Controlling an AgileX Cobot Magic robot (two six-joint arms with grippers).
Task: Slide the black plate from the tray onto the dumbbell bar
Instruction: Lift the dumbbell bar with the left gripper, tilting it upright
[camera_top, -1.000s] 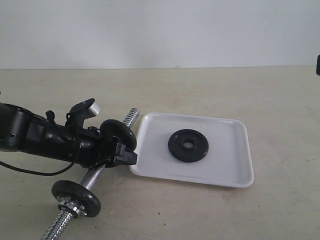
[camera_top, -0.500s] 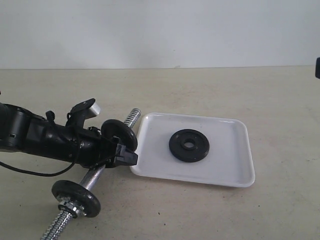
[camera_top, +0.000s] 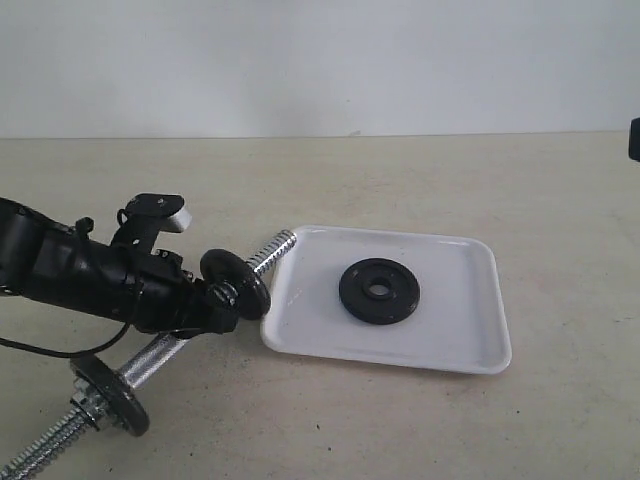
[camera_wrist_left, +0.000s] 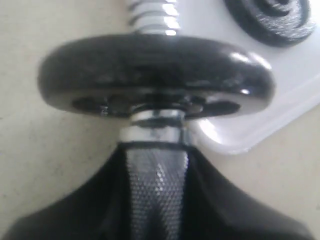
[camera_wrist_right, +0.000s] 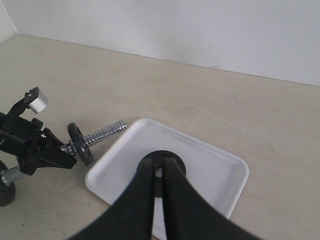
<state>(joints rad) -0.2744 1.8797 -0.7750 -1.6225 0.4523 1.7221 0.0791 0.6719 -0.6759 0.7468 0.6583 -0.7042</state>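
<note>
The black plate (camera_top: 378, 291) lies flat in the middle of the white tray (camera_top: 450, 300). My left gripper (camera_top: 215, 305) is shut on the dumbbell bar (camera_top: 272, 248), whose threaded free end reaches the tray's far-left corner. A black disc (camera_top: 235, 283) sits on the bar just ahead of my fingers; up close this disc (camera_wrist_left: 155, 75) fills the left wrist view above the knurled bar (camera_wrist_left: 156, 190). My right gripper (camera_wrist_right: 158, 167) hangs high, off to the right of the tray, shut and empty, hiding part of the plate (camera_wrist_right: 161, 154) in its own wrist view.
A second black disc with a silver nut (camera_top: 110, 393) sits low on the bar near the table's front left. A black cable (camera_top: 60, 348) trails under the left arm. The right arm barely shows at the right edge (camera_top: 635, 138).
My left arm has drawn back to the left and swung the bar. The nutted disc moved left, and the bar now lies flatter, its threaded end at the tray's corner.
</note>
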